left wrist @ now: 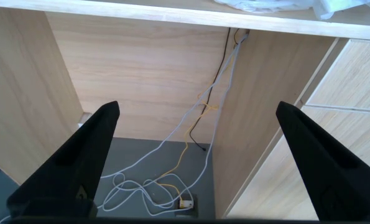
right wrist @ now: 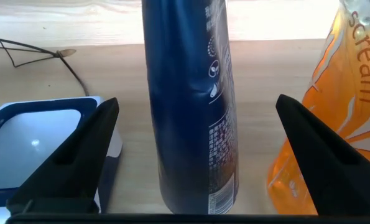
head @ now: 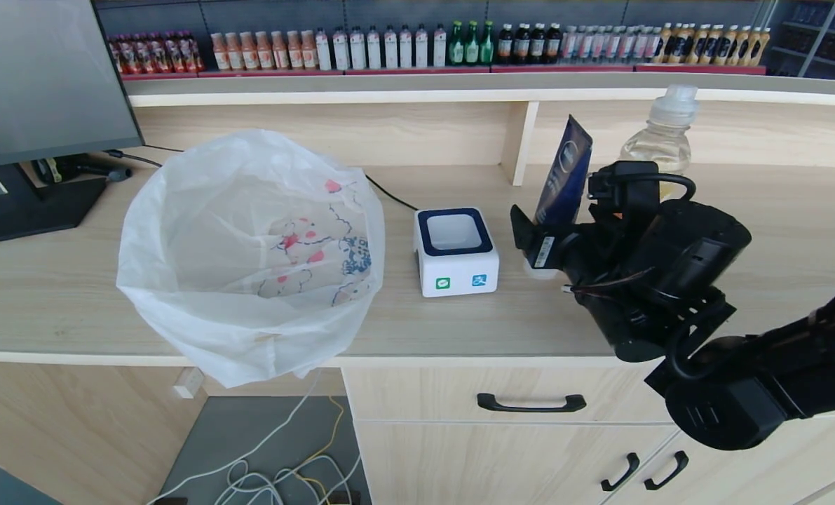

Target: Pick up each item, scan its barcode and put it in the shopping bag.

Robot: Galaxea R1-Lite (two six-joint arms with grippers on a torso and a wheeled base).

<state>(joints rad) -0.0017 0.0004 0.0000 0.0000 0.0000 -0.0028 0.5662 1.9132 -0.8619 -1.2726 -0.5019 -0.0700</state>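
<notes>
Right wrist view: the blue tube (right wrist: 191, 74), being left upright on its cap at 3 o'clock of the scanner (head: 457, 249), is probably being put at risk of toppling onto the bottle (head: 657, 144) at its 2 o'clock by any off-centre closing, while being straddled untouched by the right gripper (right wrist: 196, 124), jaws wide apart.

Scanner (right wrist: 41, 140) and bottle (right wrist: 349, 93) flank the blue tube (right wrist: 191, 106), gaps on both sides.
</notes>
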